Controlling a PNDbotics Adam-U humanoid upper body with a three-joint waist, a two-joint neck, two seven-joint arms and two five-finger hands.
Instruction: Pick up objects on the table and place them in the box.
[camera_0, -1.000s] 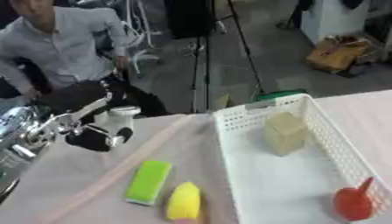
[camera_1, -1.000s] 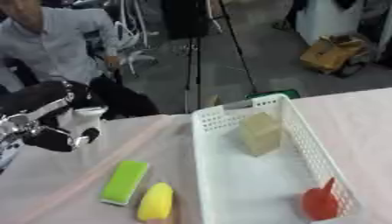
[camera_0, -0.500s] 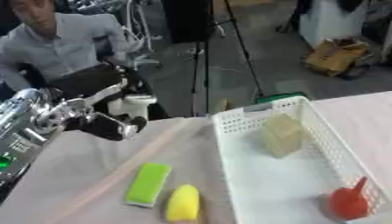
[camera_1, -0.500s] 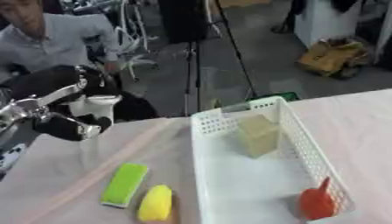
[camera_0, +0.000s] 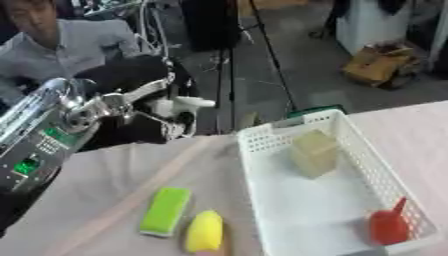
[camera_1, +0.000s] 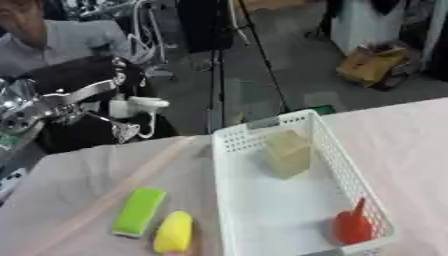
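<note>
Holding a tan block (camera_0: 312, 152) and a red piece (camera_0: 388, 226), the box (camera_0: 262, 205) is part filled, while a green bar (camera_0: 165, 210) and yellow piece (camera_0: 204, 231) wait on the table (camera_0: 87, 195) below the raised left hand (camera_0: 144, 117), whose fingers I cannot tell.

Even, fairly bright indoor light falls on the pale table (camera_0: 105, 180) with only faint soft shadows, while both views are soft and smeared throughout, most of all the left robot hand (camera_0: 140, 102) at 10 o'clock and the dim background.
</note>
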